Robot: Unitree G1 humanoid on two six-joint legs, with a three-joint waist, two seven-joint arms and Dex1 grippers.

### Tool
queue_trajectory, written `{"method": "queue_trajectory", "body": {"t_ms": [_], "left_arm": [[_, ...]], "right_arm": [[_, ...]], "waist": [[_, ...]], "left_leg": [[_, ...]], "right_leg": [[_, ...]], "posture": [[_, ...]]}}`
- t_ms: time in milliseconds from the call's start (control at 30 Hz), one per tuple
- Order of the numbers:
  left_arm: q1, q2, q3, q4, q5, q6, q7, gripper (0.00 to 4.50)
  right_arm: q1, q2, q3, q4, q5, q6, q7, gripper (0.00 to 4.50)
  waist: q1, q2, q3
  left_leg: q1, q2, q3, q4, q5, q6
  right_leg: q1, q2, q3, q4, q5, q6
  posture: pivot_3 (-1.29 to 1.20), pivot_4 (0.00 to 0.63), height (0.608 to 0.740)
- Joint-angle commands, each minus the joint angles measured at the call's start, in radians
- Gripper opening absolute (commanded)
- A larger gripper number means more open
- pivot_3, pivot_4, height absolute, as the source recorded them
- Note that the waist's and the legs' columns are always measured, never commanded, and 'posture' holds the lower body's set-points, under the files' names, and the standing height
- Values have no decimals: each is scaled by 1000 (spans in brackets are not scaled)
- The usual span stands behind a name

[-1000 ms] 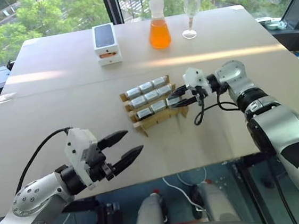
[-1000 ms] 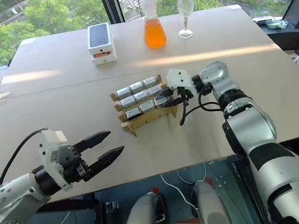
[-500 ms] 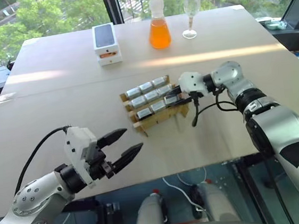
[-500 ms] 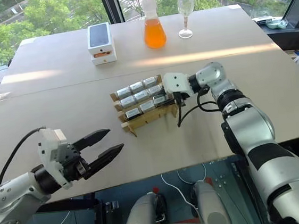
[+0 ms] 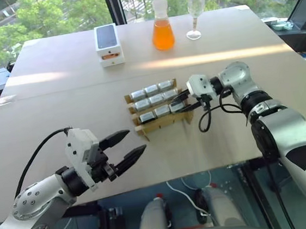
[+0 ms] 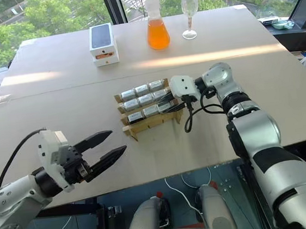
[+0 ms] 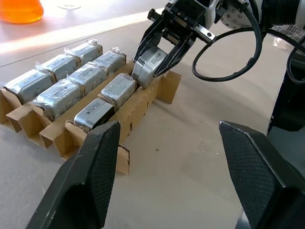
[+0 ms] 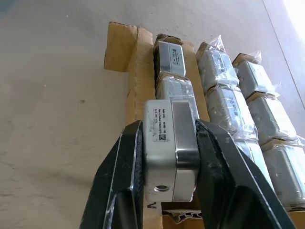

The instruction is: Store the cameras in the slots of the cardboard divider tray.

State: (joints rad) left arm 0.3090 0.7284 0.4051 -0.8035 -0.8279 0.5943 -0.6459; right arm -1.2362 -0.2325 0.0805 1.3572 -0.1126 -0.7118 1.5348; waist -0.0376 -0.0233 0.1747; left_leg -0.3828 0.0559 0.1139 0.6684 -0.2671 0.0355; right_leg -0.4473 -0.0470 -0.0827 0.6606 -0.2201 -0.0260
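Black, tapered jaws of the left gripper (image 5: pixel 125 153) stand well apart, empty, hovering at the lower left over the beige tabletop (image 5: pixel 58 102). At centre, the right gripper (image 5: pixel 183 101), wrist bent inward, is clamped on a silver-grey camera (image 7: pixel 149 63) held tilted at the right end of the near row of the cardboard divider tray (image 5: pixel 159 122). Eight plastic-wrapped cameras (image 5: pixel 155 99) fill its other slots. Far back stand a white phone box (image 5: pixel 108 45), an orange-filled flask (image 5: pixel 163 32) and a wine glass (image 5: pixel 194 11).

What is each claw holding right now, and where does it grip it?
The right gripper pinches one camera by its two side faces. The left gripper is open and holds nothing.
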Motion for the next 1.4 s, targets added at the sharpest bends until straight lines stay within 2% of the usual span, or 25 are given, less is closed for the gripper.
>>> {"method": "queue_trajectory", "body": {"t_ms": [33, 367, 467, 533, 567, 667, 767, 867, 1033, 1200, 1400], "left_arm": [[-5, 0, 17, -29, -11, -19, 3, 3396], [-14, -4, 9, -28, -9, -18, 10, 3396], [-14, -4, 10, -30, -11, -17, 13, 3396], [-12, -4, 11, -32, -11, -17, 13, 3396], [-12, -4, 10, -32, -11, -17, 13, 3396], [-10, -5, 9, -35, -12, -17, 14, 3396], [-14, -4, 7, -29, -13, -16, 12, 3396], [-24, 5, 8, -8, -13, -18, -5, 3396], [-81, 24, -8, 35, -10, -15, -35, 3396], [-96, 29, -11, 46, -7, -11, -48, 3396], [-91, 23, -22, 43, 0, -13, -50, 3396]], "right_arm": [[-16, -9, -1, -4, -33, -44, -58, 900], [-15, -18, 19, 3, -94, -44, -90, 900], [-14, -17, 11, 4, -92, -27, -98, 2389], [-14, -13, -7, 4, -77, -19, -98, 2905], [-15, -12, -15, 4, -71, -20, -97, 3426], [-22, -16, -30, 4, -55, 2, -48, 4481], [-34, -23, -110, -2, 29, 68, 32, 4481], [-24, -40, -120, -11, 37, 43, 76, 4481], [4, -53, -74, -15, -13, -59, 29, 4481], [5, -63, -20, -14, -80, -76, -72, 4481], [21, -102, -42, -46, -30, -107, -25, 4481]], "waist": [[0, 0, 0], [1, 0, 0], [1, 0, 0], [1, 0, 0], [0, 0, 0], [0, 0, 0], [0, 0, 0], [0, 0, 0], [0, 0, 0], [-3, 0, 0], [-1, 0, 0]], "left_leg": [[0, 0, 0, 0, 0, 0], [0, 0, 0, 0, 0, 0], [0, 0, 0, 0, 0, 0], [0, 0, 0, 0, 0, 0], [0, 0, 0, 0, 0, 0], [0, 0, 0, 0, 0, 0], [0, 0, 0, 0, 0, 0], [0, 0, 0, 0, 0, 0], [0, 0, 0, 0, 0, 0], [0, 0, 1, 0, 0, 0], [0, 0, 0, 0, 0, 0]], "right_leg": [[0, 0, 0, 0, 0, 0], [0, 0, 0, 0, 0, 0], [0, 0, 0, 0, 0, 0], [0, 0, 0, 0, 0, 0], [0, 0, 0, 0, 0, 0], [0, 0, 0, 0, 0, 0], [0, 0, 0, 0, 0, 0], [0, 0, 0, 0, 0, 0], [0, 0, 0, 1, 0, 0], [0, 0, 0, 0, 0, 0], [0, 0, 0, 0, 0, 0]], "posture": [[0, 150, 740], [0, 150, 740], [0, 150, 740], [0, 150, 740], [0, 150, 740], [0, 150, 740], [0, 150, 740], [0, 150, 740], [0, 150, 740], [0, 150, 740], [0, 150, 740]]}}
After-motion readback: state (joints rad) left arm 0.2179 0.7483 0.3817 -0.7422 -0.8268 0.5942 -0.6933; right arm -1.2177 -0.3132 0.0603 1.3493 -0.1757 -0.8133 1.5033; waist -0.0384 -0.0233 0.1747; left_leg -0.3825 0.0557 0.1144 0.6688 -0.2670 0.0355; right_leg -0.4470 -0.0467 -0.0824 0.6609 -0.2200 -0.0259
